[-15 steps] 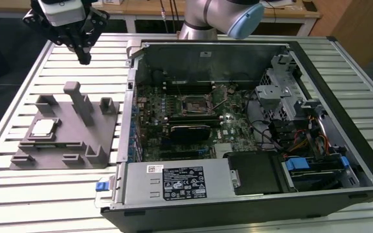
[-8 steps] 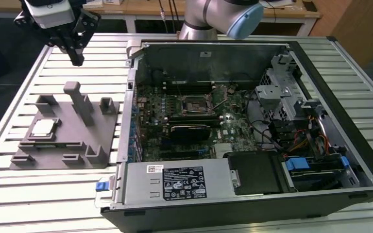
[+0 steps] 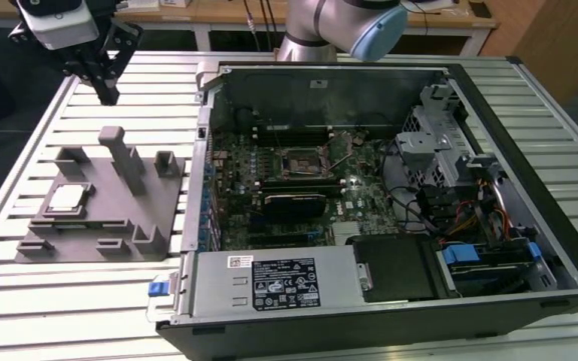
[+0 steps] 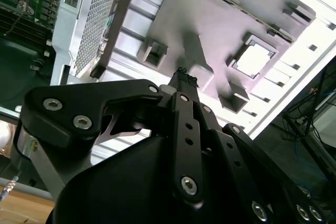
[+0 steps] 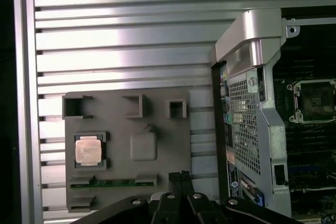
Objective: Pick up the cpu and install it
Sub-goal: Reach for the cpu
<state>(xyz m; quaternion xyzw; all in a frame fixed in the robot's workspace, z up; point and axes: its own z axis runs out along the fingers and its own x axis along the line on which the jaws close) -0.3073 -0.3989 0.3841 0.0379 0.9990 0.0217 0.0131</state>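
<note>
I am at the start of the pick. My hand (image 3: 108,93) hangs above the worktop (image 3: 88,301), off the far end of the grey fixture (image 3: 129,226), well apart from the cpu (image 3: 66,198) and holding nothing. Both wrist views show its fingers pressed together to a single tip. The cpu lies flat in a square recess of the fixture, on the side toward the exterior view's left, with its pale silvery top up. It is small and square. In the first wrist view the cpu (image 5: 87,150) sits squarely in its pocket, dark recess walls close around it and a green strip (image 5: 113,183) in a slot nearby. The black socket (image 3: 301,161) on the board inside the open computer case (image 3: 349,94) holds no chip that I can make out. As I judge it, the pick calls for spreading my fingers, coming down square over the chip and taking it gently by its thin edges, since it sits low within the recess.
</note>
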